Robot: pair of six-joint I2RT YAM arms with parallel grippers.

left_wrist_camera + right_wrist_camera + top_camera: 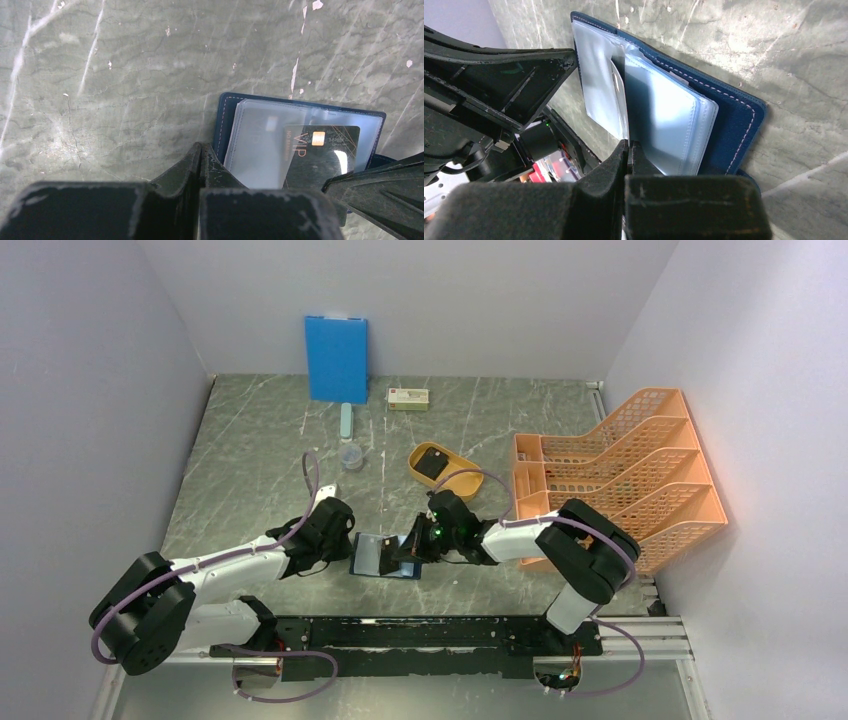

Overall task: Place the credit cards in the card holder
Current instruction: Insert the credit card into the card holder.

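The navy card holder (382, 556) lies open on the table between the arms, its clear sleeves up. It also shows in the left wrist view (227, 120) and the right wrist view (736, 117). My right gripper (413, 547) (628, 146) is shut on a black VIP card (325, 152), seen edge-on in the right wrist view (620, 97). The card's far end lies under a clear sleeve (260, 145). My left gripper (338, 538) (201, 146) is shut with nothing between its jaws. Its tips rest at the holder's left edge.
A yellow oval tray (462, 478) holding another dark card (432, 464) sits behind the holder. An orange file rack (625, 475) stands at the right. A blue board (336, 358), a small box (408, 398), a pale blue bar (346, 420) and a clear cup (350, 455) are at the back.
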